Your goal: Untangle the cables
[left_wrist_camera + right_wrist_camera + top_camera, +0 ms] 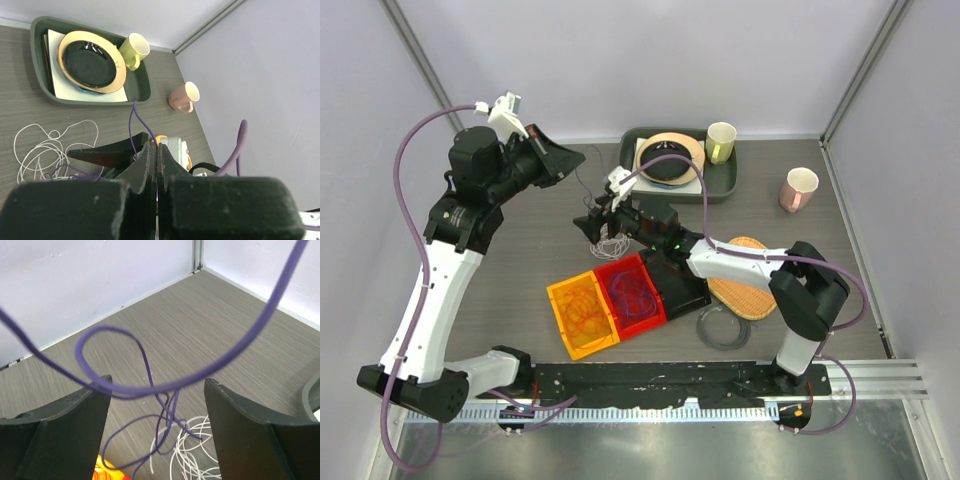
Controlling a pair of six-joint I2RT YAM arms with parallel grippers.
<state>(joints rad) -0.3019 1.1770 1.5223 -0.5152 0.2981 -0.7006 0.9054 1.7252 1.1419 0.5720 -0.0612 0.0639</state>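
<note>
My left gripper [572,158] is raised at the back left and shut on a thin purple cable [583,190]. In the left wrist view the cable [132,122] comes out between the closed tips of that gripper [154,146]. My right gripper [592,222] is open and hovers well above the white cable coil [610,243]. In the right wrist view the purple cable [150,367] hangs in loops between the spread fingers of that gripper [157,382], down to the white coil [200,440]. The white coil [40,145] lies loose on the table. An orange-red cable lies in the orange tray [560,320]. A purple-blue coil lies in the red tray [655,312].
A dark green tray [725,185] with a plate and a yellow-green mug [720,142] stands at the back. A pink mug [799,188] is at the right. A woven oval mat [745,290], a clear ring [722,327] and a black tray [680,290] lie by the right arm.
</note>
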